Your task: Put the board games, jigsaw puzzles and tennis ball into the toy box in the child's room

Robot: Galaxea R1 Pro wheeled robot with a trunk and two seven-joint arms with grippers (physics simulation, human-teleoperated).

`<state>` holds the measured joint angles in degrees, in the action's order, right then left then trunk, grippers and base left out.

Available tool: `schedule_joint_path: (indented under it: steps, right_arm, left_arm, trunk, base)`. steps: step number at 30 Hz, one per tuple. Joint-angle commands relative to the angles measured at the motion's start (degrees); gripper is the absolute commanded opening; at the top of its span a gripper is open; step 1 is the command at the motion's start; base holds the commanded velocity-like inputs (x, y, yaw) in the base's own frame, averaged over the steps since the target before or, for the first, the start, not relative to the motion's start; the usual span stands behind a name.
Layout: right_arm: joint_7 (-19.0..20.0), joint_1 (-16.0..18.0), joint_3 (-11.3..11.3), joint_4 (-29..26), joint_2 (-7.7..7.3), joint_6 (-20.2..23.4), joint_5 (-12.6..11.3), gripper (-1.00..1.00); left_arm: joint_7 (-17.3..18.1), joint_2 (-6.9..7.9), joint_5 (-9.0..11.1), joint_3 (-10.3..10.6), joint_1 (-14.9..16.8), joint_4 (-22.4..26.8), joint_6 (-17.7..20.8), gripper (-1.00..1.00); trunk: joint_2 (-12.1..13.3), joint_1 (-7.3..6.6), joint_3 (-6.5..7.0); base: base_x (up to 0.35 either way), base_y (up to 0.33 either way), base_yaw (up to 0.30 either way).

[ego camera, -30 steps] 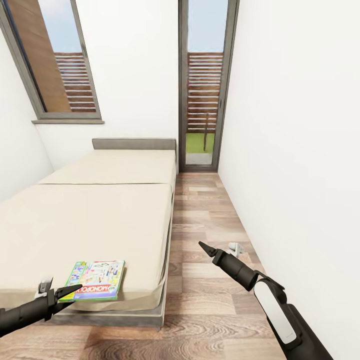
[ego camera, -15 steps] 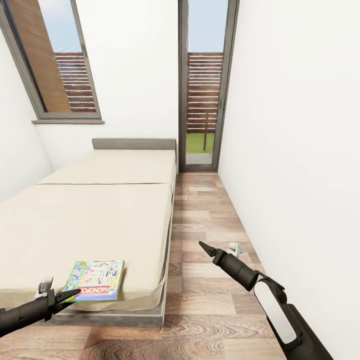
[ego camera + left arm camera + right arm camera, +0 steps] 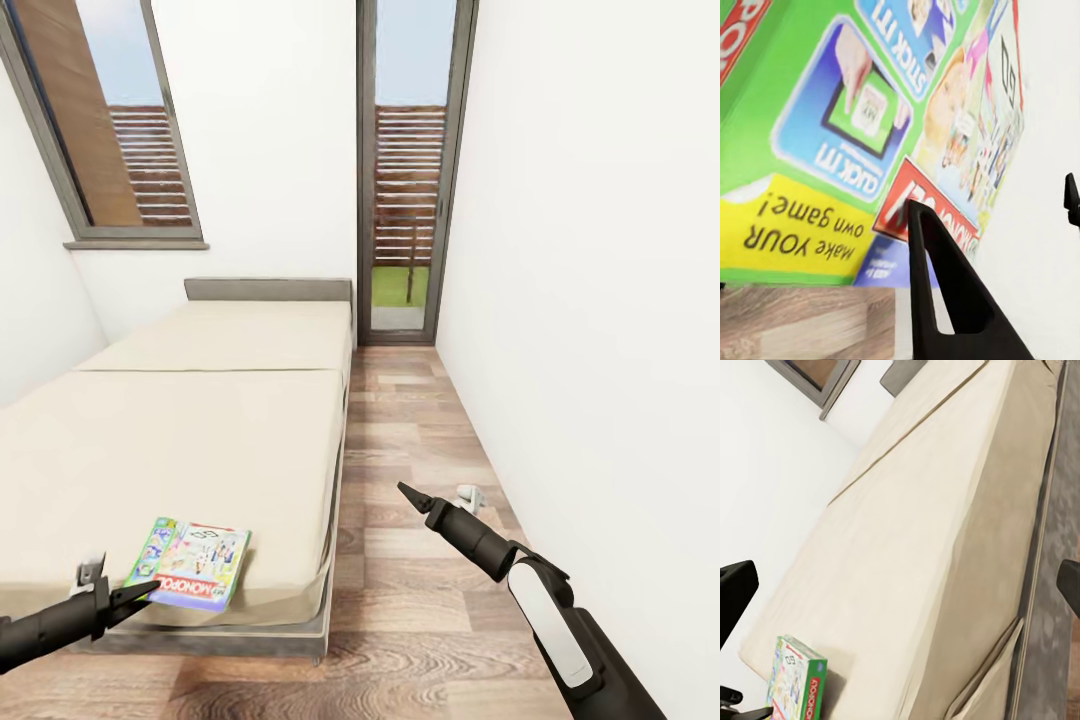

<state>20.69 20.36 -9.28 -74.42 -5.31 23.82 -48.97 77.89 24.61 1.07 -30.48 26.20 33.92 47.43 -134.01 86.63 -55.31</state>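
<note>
Board game: a green Monopoly box (image 3: 197, 562) lies flat on the near right corner of the bed (image 3: 180, 440), turned a little askew to the bed's edge. In the left wrist view its printed lid (image 3: 862, 135) is seen very close, with the wooden floor below its near edge.
Left hand: the left hand (image 3: 140, 591) is at the near left of the head view, its dark tip at the near left corner of the box. One dark finger (image 3: 945, 292) stands in front of the box in the left wrist view and a bit of the other shows at the frame's edge, well apart from it, with the box's corner gripped between them.
Right hand: the right hand (image 3: 408, 494) hangs over the wooden floor (image 3: 410, 440) to the right of the bed, pointing far and left. In the right wrist view its two fingers (image 3: 735, 596) sit at opposite edges of the frame, spread wide with nothing between them.
Seen from the right wrist: the bed runs away toward the headboard, and the box (image 3: 795, 679) sits at its near corner.
Room: a grey headboard (image 3: 268, 288) at the far end, a window (image 3: 110, 120) on the left, a tall glass door (image 3: 408, 170) at the far end of the floor, and a white wall (image 3: 590, 300) on the right.
Floor: the small pale thing seen against it is part of the right hand.
</note>
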Motion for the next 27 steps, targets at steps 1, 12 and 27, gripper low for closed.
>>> schedule_joint_path:
  steps: [1, 12, 27]
  right_arm:
    - [0.0, 0.0, 0.0, 0.0, -0.04, 0.3, -0.4, 1.0]
    - [0.0, 0.0, 0.0, 0.0, -0.05, 0.3, -0.4, 1.0]
    - [0.0, 0.0, 0.0, 0.0, 0.02, 0.3, -0.4, 1.0]
  left_arm:
    - [-0.2, 0.0, 0.2, -0.3, 0.1, 0.0, -1.1, -1.0]
    - [-0.2, 0.0, 0.2, -0.3, 0.1, 0.0, -1.1, -1.0]
    - [-0.2, 0.0, 0.2, -0.3, 0.1, 0.0, -1.1, -1.0]
  trunk:
    - [0.4, -0.23, 0.14]
    - [4.8, -2.65, 2.11]
    - [10.8, -5.94, 4.81]
  base:
    - [0.0, 0.0, 0.0]
    - [0.0, 0.0, 0.0]
    - [0.0, 0.0, 0.0]
